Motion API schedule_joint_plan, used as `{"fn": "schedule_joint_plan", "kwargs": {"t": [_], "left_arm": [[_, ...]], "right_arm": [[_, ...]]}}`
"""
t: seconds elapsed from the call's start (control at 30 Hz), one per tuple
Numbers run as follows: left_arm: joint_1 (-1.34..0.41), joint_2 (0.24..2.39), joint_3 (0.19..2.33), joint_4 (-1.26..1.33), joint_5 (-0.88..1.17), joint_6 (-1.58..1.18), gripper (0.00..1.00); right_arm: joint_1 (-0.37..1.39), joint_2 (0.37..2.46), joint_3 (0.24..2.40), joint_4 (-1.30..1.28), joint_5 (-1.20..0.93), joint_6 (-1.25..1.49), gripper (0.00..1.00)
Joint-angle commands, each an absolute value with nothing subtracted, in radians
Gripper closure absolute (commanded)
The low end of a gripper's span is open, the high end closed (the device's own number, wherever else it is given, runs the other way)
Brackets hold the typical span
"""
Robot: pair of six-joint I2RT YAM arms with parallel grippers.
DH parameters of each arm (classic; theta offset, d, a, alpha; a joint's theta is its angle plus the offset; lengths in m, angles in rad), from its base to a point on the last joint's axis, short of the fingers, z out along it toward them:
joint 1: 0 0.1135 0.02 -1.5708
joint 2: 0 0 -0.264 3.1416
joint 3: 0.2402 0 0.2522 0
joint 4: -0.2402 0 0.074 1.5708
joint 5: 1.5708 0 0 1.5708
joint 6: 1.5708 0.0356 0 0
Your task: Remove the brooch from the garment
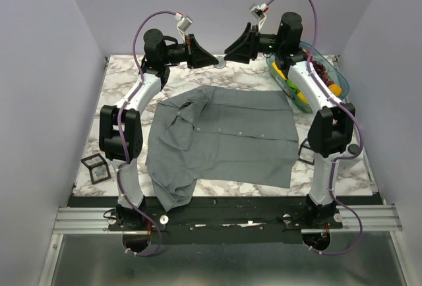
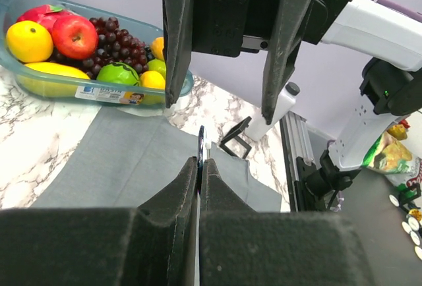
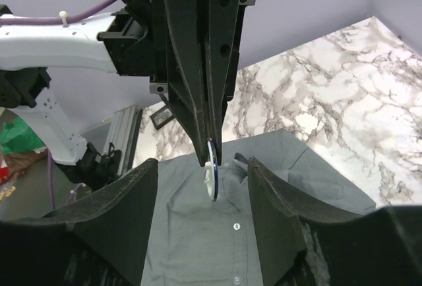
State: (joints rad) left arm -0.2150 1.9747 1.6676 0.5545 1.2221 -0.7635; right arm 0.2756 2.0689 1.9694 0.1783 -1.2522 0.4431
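The left end effector (image 2: 200, 167) is pressed together on the blue brooch (image 3: 211, 171), pinching it edge-on in the air over the far side of the grey shirt (image 1: 224, 141), so the pin looks free of the cloth. The right end effector (image 2: 219, 109) faces it, fingers spread either side and touching nothing, closing to take the pin from the left. On the marble bench (image 1: 125, 82), the fruit tub (image 1: 333, 75) and wire-frame cube (image 1: 95, 167) sit well apart from it, obstructing nothing.

Grey garment (image 1: 224, 134); blue brooch (image 3: 213, 180); white-grey marbled table (image 1: 125, 88).
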Motion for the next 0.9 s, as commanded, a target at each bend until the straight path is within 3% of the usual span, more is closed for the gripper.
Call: {"fn": "schedule_joint_plan", "kwargs": {"t": [0.0,0.43,0.8,0.87], "left_arm": [[-0.209,2.002,1.706,0.666,1.267,-0.844,1.00],[-0.210,1.993,1.697,0.653,1.276,-0.833,1.00],[-0.216,1.996,1.703,0.624,1.259,-0.813,1.00],[-0.219,1.996,1.704,0.594,1.256,-0.789,1.00]], "right_arm": [[0.272,2.028,1.939,0.106,-1.206,0.327,0.40],[0.278,2.065,1.927,0.066,-1.187,0.328,0.53],[0.298,2.072,1.922,0.064,-1.220,0.336,0.72],[0.299,2.072,1.922,0.064,-1.213,0.334,0.81]]}}
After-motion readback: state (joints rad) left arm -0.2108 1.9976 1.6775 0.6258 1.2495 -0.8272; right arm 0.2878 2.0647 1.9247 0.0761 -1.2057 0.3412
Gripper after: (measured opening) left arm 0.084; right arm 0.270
